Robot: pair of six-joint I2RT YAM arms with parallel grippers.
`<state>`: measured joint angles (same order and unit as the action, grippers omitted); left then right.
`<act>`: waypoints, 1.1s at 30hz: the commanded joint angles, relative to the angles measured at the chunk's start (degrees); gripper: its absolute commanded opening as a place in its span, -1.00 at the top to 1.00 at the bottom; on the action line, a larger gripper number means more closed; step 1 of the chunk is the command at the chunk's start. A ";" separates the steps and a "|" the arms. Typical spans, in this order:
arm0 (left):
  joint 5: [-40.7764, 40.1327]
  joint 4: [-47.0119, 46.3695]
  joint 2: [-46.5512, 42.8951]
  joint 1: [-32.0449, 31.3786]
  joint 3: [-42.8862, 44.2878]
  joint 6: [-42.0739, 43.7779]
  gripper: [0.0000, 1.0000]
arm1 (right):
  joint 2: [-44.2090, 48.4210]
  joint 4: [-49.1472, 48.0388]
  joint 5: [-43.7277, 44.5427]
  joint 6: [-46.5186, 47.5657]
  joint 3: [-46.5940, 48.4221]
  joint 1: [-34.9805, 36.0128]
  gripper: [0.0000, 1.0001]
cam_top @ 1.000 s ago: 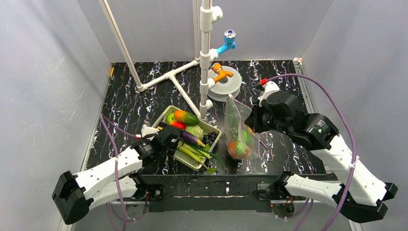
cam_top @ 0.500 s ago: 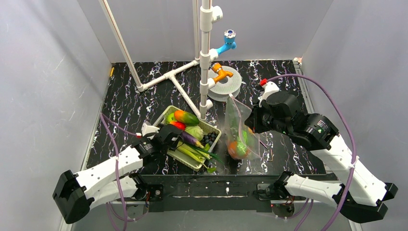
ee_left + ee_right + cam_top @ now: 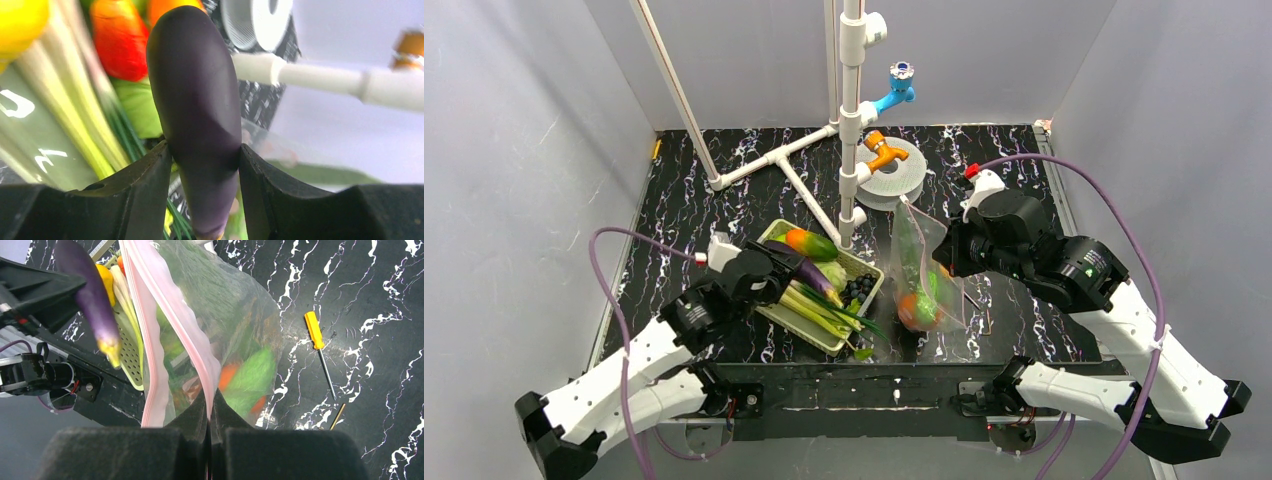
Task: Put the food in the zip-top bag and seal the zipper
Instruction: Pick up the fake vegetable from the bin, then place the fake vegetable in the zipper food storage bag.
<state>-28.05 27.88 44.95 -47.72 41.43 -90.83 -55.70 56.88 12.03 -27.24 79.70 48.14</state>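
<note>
My left gripper (image 3: 789,268) is shut on a purple eggplant (image 3: 810,272) and holds it just above the pale green basket (image 3: 827,345). In the left wrist view the eggplant (image 3: 195,100) is pinched between both fingers (image 3: 150,175). My right gripper (image 3: 944,255) is shut on the pink zipper (image 3: 150,340) of the clear zip-top bag (image 3: 921,270) and holds it upright with the mouth open toward the left. An orange fruit (image 3: 915,309) and green pieces (image 3: 252,377) lie inside the bag. The eggplant (image 3: 90,300) hangs left of the bag mouth.
The basket holds a mango (image 3: 809,242), a cabbage (image 3: 829,272), leeks (image 3: 819,312) and dark grapes (image 3: 856,288). A white pipe frame (image 3: 849,120) with blue and orange taps and a grey spool (image 3: 894,170) stand behind. A yellow-handled screwdriver (image 3: 316,332) lies right of the bag.
My left arm has risen and lifted the eggplant out of the basket. The right gripper and the bag have stayed still.
</note>
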 commanded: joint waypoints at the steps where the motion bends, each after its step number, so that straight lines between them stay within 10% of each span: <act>1: 8.26 -6.43 -4.45 0.26 4.20 16.83 0.60 | 0.75 -2.25 -0.45 -0.28 -0.32 0.29 0.97; 15: 60.44 -49.93 13.38 -3.41 16.04 22.93 0.73 | -1.76 -3.38 -3.74 -1.27 1.87 0.29 0.97; 23: 55.80 -43.26 20.71 -14.20 23.91 23.25 0.97 | -2.73 -2.89 0.19 -0.01 4.77 0.36 0.97; 33: 40.23 -46.92 21.55 -14.33 9.98 3.27 1.00 | 0.04 -7.06 -2.24 1.87 5.55 0.66 0.97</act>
<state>19.49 -17.50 66.22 -62.15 56.47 -78.91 -58.13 55.77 11.73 -26.72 82.89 48.12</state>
